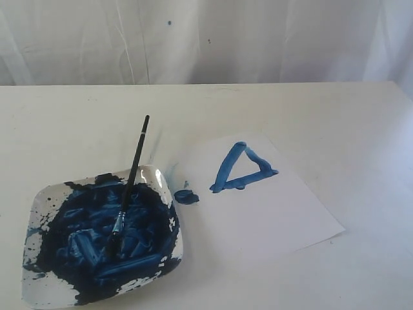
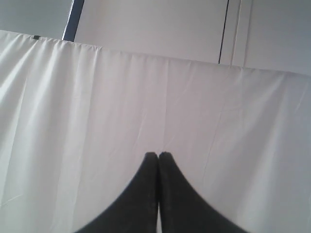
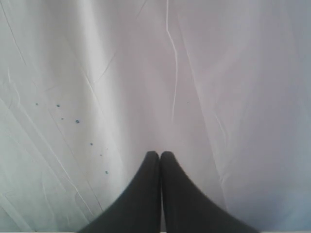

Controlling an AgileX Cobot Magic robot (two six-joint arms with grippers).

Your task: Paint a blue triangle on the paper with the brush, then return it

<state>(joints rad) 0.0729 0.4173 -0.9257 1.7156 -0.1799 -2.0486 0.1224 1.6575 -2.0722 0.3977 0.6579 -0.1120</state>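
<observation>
1. The blue triangle (image 1: 230, 166) is on the paper (image 1: 277, 213): a closed outline with all three sides joined, the strokes thick and uneven. It sits in the upper left part of the sheet, towards the plate. The rest of the sheet is bare white.
2. The paper lies flat on the surface (image 1: 335, 123), skewed to its edges and just right of the plate (image 1: 39, 287).
3. The brush (image 1: 131, 181) lies in the plate. Its bristle end is down in the pool of blue paint, and the black handle leans out over the far rim, pointing away from the camera. Nothing is touching it.
4. A small blue blob (image 1: 186, 196) sits between the plate and the triangle, near the paper's left edge. I can't tell whether it is on the sheet or on the surface. I read it as a stray drip, not part of the figure.
5. The left claw (image 2: 158, 155) has its tips pressed together and holds nothing. Its camera sees white drapery and a grey wall above it.
6. The right claw (image 3: 160, 154) is the same, pressed together and empty, and faces white cloth flecked with a few blue specks.
7. Neither arm shows in the exterior view, so I judge both to be well clear of the work.
8. Progress, as I judge it: the painting is done and the brush is back in the plate. I can see no step left. The only blemish is the drip.
</observation>
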